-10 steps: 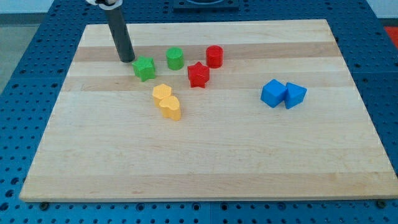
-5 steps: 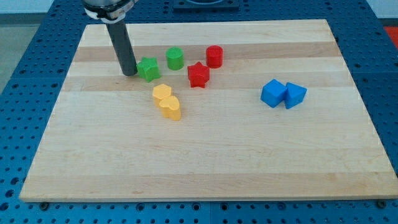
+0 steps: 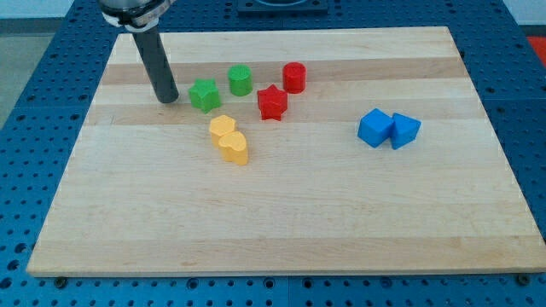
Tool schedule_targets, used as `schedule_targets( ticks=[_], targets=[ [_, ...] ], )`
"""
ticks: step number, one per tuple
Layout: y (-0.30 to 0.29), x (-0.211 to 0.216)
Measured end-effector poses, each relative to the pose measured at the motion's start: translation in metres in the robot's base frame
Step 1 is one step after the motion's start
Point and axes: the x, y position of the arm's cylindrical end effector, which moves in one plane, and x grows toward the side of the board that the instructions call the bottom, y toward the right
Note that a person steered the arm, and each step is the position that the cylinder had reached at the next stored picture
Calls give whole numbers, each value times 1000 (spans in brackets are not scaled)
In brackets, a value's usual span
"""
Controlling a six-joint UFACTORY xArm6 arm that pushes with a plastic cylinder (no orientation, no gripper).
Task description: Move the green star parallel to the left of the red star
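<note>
The green star point(image 3: 204, 95) lies on the wooden board point(image 3: 281, 213), left of the red star point(image 3: 272, 102) and slightly higher in the view. A gap separates the two stars. My tip point(image 3: 167, 100) rests on the board just left of the green star, a small gap apart from it.
A green cylinder point(image 3: 240, 80) stands up and right of the green star. A red cylinder point(image 3: 294, 77) stands up and right of the red star. Two yellow blocks point(image 3: 229, 139) lie below the stars. A blue cube point(image 3: 374, 128) and a blue wedge-like block point(image 3: 405, 130) sit at the right.
My tip came down against the green star's left side and nudged it slightly right, then backed off to the left. The other blocks have not moved.
</note>
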Motion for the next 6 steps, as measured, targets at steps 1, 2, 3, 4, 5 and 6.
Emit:
schedule_targets(
  ticks=[1,2,3,4,5,6],
  targets=[
    [5,-10],
    [28,-11],
    [54,-11],
    [63,-9],
    [63,-8],
    [63,-8]
  ],
)
